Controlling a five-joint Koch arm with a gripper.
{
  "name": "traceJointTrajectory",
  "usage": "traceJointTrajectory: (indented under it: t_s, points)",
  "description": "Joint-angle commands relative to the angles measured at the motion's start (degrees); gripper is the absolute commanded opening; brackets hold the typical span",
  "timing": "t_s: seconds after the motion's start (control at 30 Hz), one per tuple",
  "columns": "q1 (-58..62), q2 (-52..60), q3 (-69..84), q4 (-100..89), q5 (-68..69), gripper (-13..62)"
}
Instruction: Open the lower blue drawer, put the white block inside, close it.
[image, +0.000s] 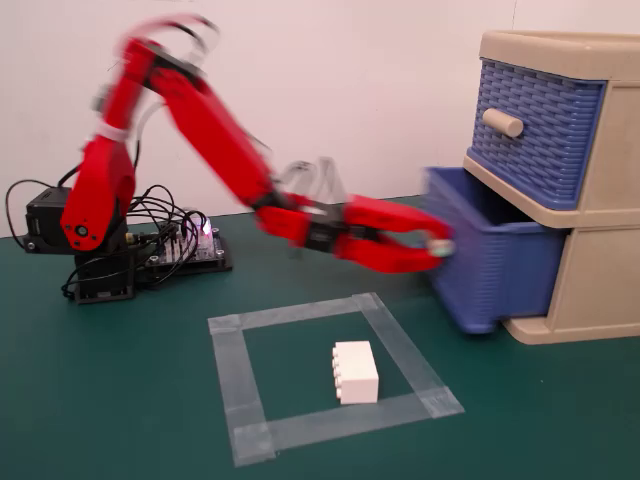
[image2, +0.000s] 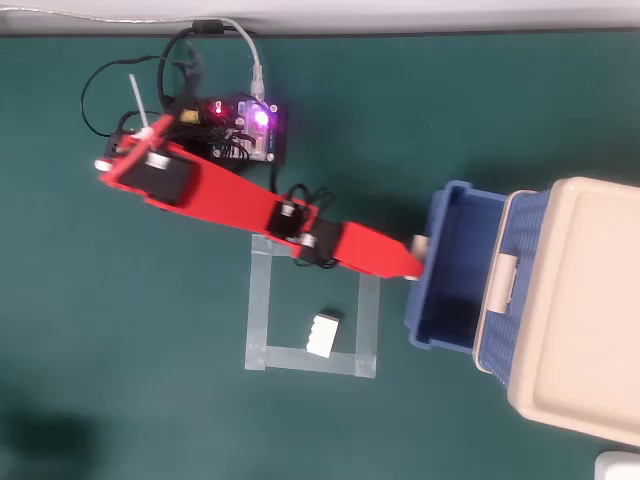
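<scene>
The red gripper (image: 432, 247) is clamped on the beige, teal-tipped handle (image: 437, 246) of the lower blue drawer (image: 490, 260), its two jaws pinched above and below the knob, and the arm is blurred in the fixed view, so I take it to be mid-pull. That drawer stands well out of the beige cabinet (image: 590, 205), its open basket showing empty in the overhead view (image2: 455, 265), while the upper drawer (image: 535, 115) above and beyond the fingertips sits flush with its plain handle (image: 503, 122) untouched. So the opening step looks all but done. The white block (image: 355, 371) lies below and in front of the gripper in the fixed view, studs to one side, inside a square of clear tape (image: 237, 385) on the green table (image: 120, 400); in the overhead view it sits just beside the arm's forearm line (image2: 325, 333). Next, to my eye, the jaws need to let go of the handle, back off clear of the drawer front, swing back over the taped square and come down spread wide enough to straddle the brick.
</scene>
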Motion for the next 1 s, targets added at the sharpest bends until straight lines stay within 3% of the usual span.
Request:
traceJointTrajectory:
  t_s: [0.0, 0.1, 0.13, 0.27, 0.33, 0.43, 0.57, 0.73, 0.83, 0.97]
  points:
    - [0.2, 7.8, 1.9, -0.6, 4.2, -7.7]
    - [3.3, 13.3, 10.3, -0.7, 4.3, -7.4]
    - [4.1, 15.2, 12.0, -0.6, 4.3, -4.0]
    - [6.0, 20.5, 15.6, -0.4, 3.5, 27.9]
    - [5.8, 20.4, 15.6, -0.8, 3.3, 34.1]
    - [5.9, 23.5, 16.9, -1.0, 3.1, 34.2]
    - [7.0, 40.4, 20.9, 5.4, 2.3, 34.2]
    - [15.6, 54.1, 15.1, 44.8, -7.9, 34.2]
    - [20.8, 46.4, 1.8, 69.7, -19.3, 34.3]
    - [25.6, 32.7, -13.3, 79.5, -24.5, 34.6]
